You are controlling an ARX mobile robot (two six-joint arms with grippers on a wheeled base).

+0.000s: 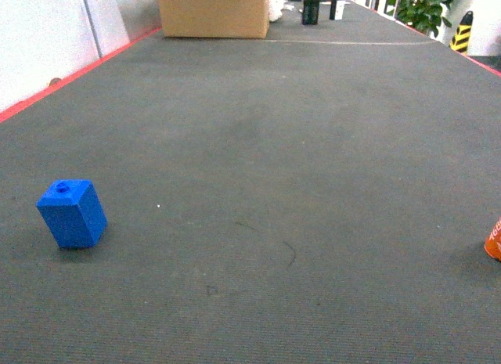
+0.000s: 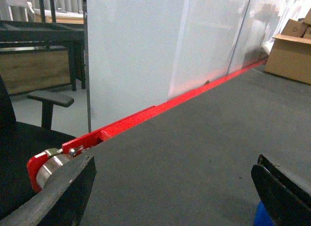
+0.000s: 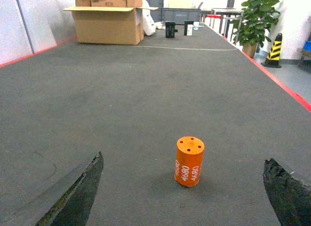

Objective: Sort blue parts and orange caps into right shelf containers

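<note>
The right gripper (image 3: 182,192) stands wide open, its two worn black fingers (image 3: 73,194) reaching in from the bottom corners of the right wrist view with nothing between them, well above the dark grey ribbed mat (image 3: 146,90). Ahead of the open jaws, a little right of the middle and apart from both fingers, a small bright-orange cylindrical cap (image 3: 189,161) stands upright on the mat, white lettering running up its side and small holes in its flat top. In the head view that cap shows only as an orange sliver (image 1: 494,240) cut by the right edge. The left gripper (image 2: 175,187) is open too, its dark fingers (image 2: 68,192) set far apart at the bottom corners of the left wrist view and holding nothing; just under the right-hand finger, a patch of bright blue (image 2: 265,215) peeks in at the bottom edge. From the head camera a small solid bright-blue block (image 1: 72,213) with a round stud on its top sits on the mat at the lower left, well apart from the orange cap. A red strip (image 2: 160,108) borders the mat's left side beside pale wall panels (image 2: 146,41). At the far end stand a brown cardboard box (image 1: 212,12), two small dark upright objects (image 1: 311,10), a green potted plant (image 3: 256,14) and a yellow-and-black striped cone (image 3: 274,50).
</note>
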